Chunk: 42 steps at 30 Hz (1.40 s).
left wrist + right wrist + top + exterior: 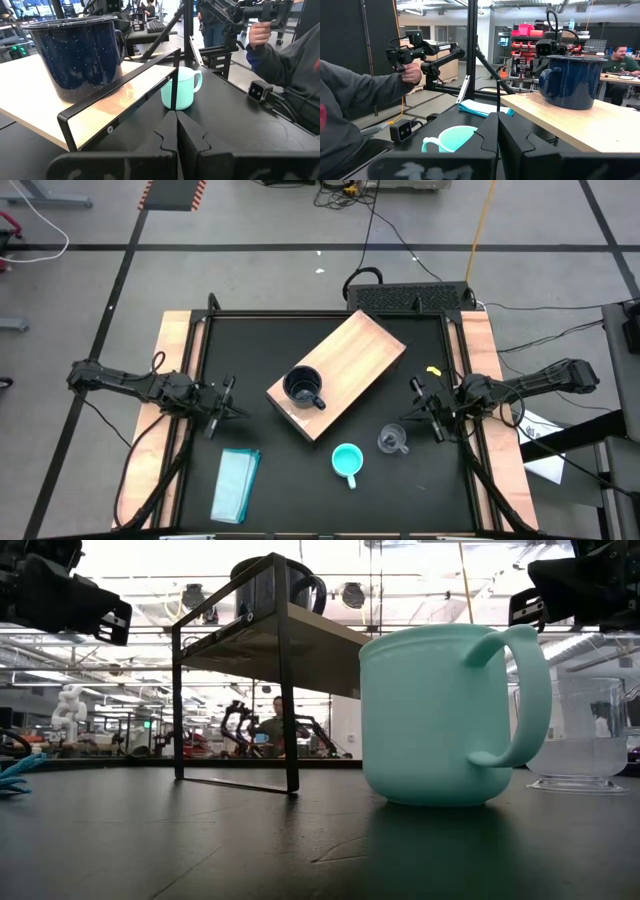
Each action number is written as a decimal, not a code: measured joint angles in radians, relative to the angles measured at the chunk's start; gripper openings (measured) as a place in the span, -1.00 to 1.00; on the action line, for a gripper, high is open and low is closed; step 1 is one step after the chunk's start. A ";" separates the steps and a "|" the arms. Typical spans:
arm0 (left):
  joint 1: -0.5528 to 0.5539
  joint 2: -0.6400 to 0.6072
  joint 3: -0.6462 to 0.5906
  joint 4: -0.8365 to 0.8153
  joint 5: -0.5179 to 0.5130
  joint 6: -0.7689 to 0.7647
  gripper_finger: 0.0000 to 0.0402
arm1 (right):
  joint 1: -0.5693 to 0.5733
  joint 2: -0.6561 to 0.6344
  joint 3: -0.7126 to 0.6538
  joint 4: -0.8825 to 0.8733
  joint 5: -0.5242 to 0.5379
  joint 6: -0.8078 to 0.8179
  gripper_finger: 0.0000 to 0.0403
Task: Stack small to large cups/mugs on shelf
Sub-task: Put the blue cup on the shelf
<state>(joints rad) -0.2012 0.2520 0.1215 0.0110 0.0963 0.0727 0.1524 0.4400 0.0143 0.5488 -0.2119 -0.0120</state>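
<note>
The left gripper hangs over the left side of the black table, and its two fingers are pressed together with nothing between them. Just past it toward the middle stands the wooden shelf, set slantwise. The big dark blue speckled mug sits on the shelf end nearest this gripper, close to the edge. The folded pale-teal cloth lies near the gripper, toward the front edge, with bare black table between them.

The right gripper hangs over the right side, fingers also together and empty. The small clear cup stands just beside it, toward the front. The turquoise mug stands a little farther in, apart from the clear cup. Open table lies between this gripper and the shelf.

No writing can be read on the mugs.
</note>
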 joint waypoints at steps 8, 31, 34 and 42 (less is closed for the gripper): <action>0.000 0.000 0.000 0.001 0.000 0.000 -1.00 | 0.000 0.000 0.000 0.000 0.000 0.000 -1.00; 0.000 0.000 0.000 -0.010 -0.001 0.016 -1.00 | 0.000 0.053 0.067 0.022 -0.056 0.011 -1.00; 0.000 0.000 0.000 -0.012 -0.001 0.023 -1.00 | 0.000 0.078 0.095 0.023 -0.064 0.010 -1.00; 0.000 0.000 0.000 -0.017 -0.001 0.027 -1.00 | 0.000 0.160 0.146 0.031 -0.082 0.005 -1.00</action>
<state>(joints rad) -0.2012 0.2520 0.1215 -0.0059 0.0956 0.0995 0.1528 0.6003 0.1605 0.5795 -0.2939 -0.0074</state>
